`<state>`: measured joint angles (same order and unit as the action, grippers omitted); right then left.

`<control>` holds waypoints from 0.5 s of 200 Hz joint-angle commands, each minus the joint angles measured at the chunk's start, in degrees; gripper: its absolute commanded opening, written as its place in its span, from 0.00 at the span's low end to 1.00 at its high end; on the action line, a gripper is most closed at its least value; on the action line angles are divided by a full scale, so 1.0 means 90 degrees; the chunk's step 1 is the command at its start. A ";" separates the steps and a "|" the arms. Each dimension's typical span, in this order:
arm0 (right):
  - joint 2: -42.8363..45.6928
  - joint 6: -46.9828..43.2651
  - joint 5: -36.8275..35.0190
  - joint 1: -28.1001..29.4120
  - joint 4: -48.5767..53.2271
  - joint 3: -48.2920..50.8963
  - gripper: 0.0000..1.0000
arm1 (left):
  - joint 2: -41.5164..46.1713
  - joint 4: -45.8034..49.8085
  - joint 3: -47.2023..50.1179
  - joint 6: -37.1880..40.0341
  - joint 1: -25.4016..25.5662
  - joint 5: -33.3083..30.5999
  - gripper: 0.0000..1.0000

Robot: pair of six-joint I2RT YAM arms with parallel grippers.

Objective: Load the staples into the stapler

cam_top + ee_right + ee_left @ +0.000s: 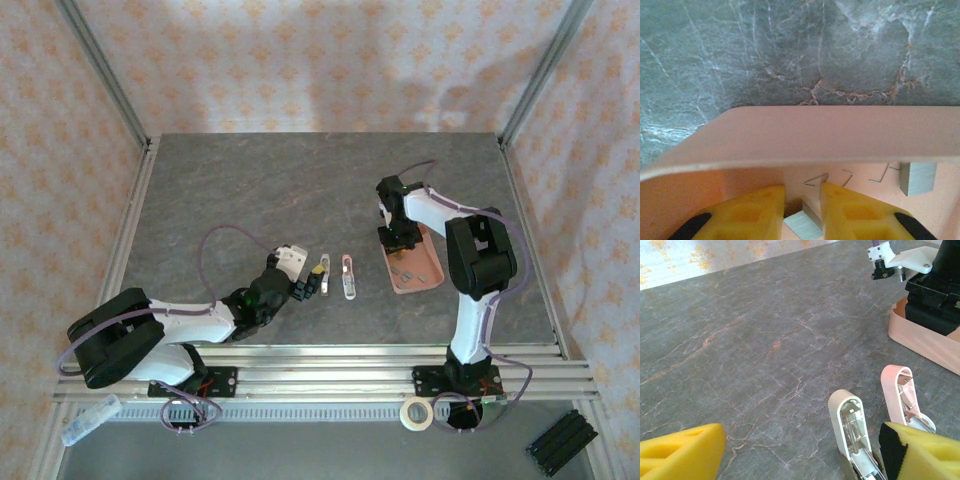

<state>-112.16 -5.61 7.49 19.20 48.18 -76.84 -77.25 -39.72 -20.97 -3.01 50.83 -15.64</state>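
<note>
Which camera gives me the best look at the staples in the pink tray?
The right wrist view: the staples lie close up on the tray floor, one strip between the right tool's yellow fingers. The top view shows them as tiny dark specks; in the left wrist view the tray wall hides them.

Left tool (pixel 800 442) spread wide; right tool (pixel 803 197) pinched narrow, pointing down.

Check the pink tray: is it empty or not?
Not empty. The right wrist view shows grey staple strips lying on the floor of the pink tray, one of them between the tool's yellow fingers.
</note>
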 commanded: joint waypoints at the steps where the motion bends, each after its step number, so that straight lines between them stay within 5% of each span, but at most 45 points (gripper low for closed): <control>1: -0.0310 0.0121 -0.0484 -0.0023 0.0127 -0.0046 0.24 | 0.0045 0.0025 -0.0102 0.0035 -0.0080 -0.0101 0.82; 46: -0.0363 0.0106 -0.0586 -0.0014 0.0339 -0.0023 0.27 | 0.0066 0.0018 -0.0101 0.0031 -0.0079 -0.0114 0.82; 100: -0.0066 0.0133 -0.0547 -0.0019 0.0317 -0.0009 0.18 | 0.0059 0.0000 -0.0123 0.0033 -0.0081 -0.0089 0.82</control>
<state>-112.77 -5.17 6.39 19.35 49.28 -77.56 -77.23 -39.72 -20.97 -3.01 50.83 -15.62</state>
